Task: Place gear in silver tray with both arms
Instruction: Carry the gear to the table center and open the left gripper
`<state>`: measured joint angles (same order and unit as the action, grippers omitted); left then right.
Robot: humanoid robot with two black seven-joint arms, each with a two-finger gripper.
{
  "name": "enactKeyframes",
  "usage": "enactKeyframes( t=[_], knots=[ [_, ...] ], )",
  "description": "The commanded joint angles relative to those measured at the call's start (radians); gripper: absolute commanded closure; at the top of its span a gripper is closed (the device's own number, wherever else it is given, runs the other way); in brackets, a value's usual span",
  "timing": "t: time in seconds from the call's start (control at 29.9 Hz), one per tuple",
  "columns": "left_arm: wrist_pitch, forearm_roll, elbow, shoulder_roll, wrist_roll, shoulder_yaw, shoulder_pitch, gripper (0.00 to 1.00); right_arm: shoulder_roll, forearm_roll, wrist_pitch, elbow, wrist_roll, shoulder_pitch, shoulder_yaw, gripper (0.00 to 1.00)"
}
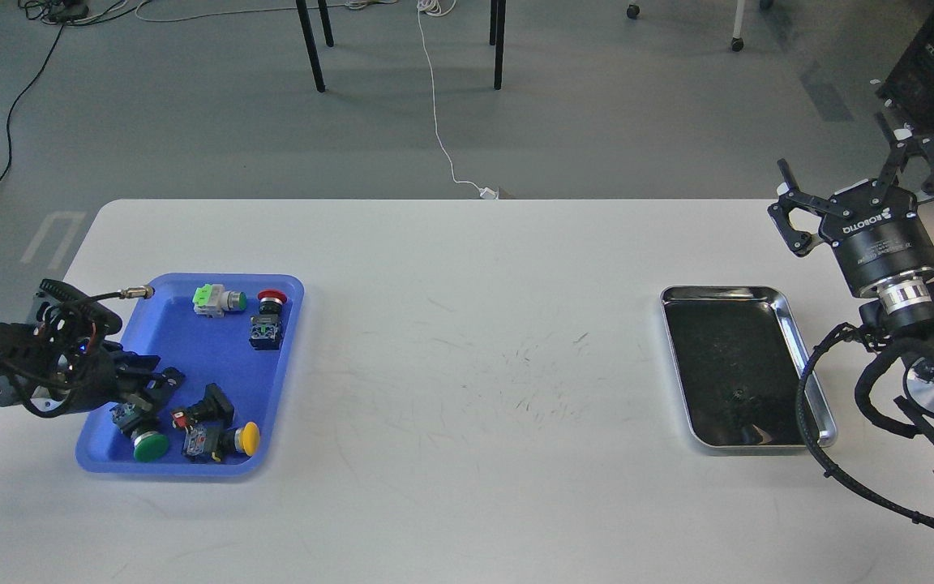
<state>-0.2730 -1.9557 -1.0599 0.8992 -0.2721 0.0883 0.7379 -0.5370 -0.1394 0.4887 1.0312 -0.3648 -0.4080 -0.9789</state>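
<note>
L claw point(160, 383) is down in the blue tray point(289, 324), right by the green-capped button point(150, 446); can't tell if it grips. R claw point(864, 195) hangs wide open, silver tray point(791, 320) off to its left. Pickup step, I reckon; next needs a firm grab, then a carry across.
</note>
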Motion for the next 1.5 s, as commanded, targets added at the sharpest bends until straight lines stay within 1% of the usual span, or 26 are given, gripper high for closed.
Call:
enactKeyframes(
  t=[0.0,0.2,0.37,0.43,0.5,0.6,0.7,0.77,0.84,0.9,1.0,1.04,1.07,1.14,1.27,1.47],
  knots=[
    [-0.002,-0.002,0.009,-0.002,0.001,0.001,-0.002,0.80,0.000,0.000,0.000,0.000,0.001,-0.002,-0.009,0.02],
    [-0.002,0.000,0.011,-0.006,-0.001,0.002,0.001,0.84,0.000,0.000,0.000,0.004,0.000,-0.002,-0.011,0.02],
    [-0.003,0.001,-0.006,-0.003,-0.005,0.014,0.028,0.84,-0.001,0.000,0.000,0.006,0.001,-0.002,-0.014,0.02],
    [-0.005,0.006,-0.029,0.004,-0.019,0.016,0.069,0.84,-0.001,0.000,0.000,0.007,0.000,-0.002,-0.017,0.02],
    [-0.012,0.027,-0.070,0.024,-0.022,0.015,0.124,0.84,-0.004,0.000,0.000,0.010,0.001,-0.002,-0.018,0.02],
    [-0.060,0.089,-0.152,0.056,-0.021,0.018,0.188,0.84,-0.011,0.000,0.000,0.026,0.003,-0.002,-0.027,0.02],
    [-0.121,0.121,-0.231,0.049,-0.015,0.018,0.261,0.83,-0.014,0.000,0.000,0.033,0.006,-0.005,-0.029,0.02],
    [-0.152,0.121,-0.273,0.027,-0.007,0.018,0.288,0.84,-0.026,0.000,0.000,0.052,0.007,-0.008,-0.029,0.02],
    [-0.170,0.121,-0.291,-0.044,-0.001,0.016,0.310,0.84,-0.049,0.000,0.000,0.079,0.009,-0.011,-0.029,0.02],
    [-0.172,0.118,-0.290,-0.139,0.022,0.013,0.324,0.84,-0.070,0.000,0.000,0.102,0.009,-0.014,-0.029,0.02],
    [-0.172,0.110,-0.266,-0.261,0.091,0.007,0.325,0.83,-0.081,0.001,-0.002,0.121,0.009,-0.017,-0.027,0.02],
    [-0.172,0.110,-0.241,-0.314,0.122,0.005,0.324,0.83,-0.081,0.001,-0.005,0.125,0.009,-0.017,-0.029,0.02],
    [-0.172,0.110,-0.218,-0.360,0.142,0.005,0.321,0.83,-0.083,0.001,-0.010,0.130,0.010,-0.017,-0.027,0.02],
    [-0.172,0.110,-0.166,-0.475,0.168,0.001,0.314,0.82,-0.084,0.001,-0.018,0.135,0.010,-0.018,-0.027,0.02],
    [-0.170,0.106,-0.079,-0.624,0.183,-0.008,0.305,0.82,-0.097,0.001,-0.019,0.145,0.010,-0.017,-0.027,0.02],
    [-0.164,0.101,0.015,-0.738,0.191,-0.050,0.290,0.81,-0.098,0.006,-0.033,0.159,0.010,-0.017,-0.014,0.02]
  ],
)
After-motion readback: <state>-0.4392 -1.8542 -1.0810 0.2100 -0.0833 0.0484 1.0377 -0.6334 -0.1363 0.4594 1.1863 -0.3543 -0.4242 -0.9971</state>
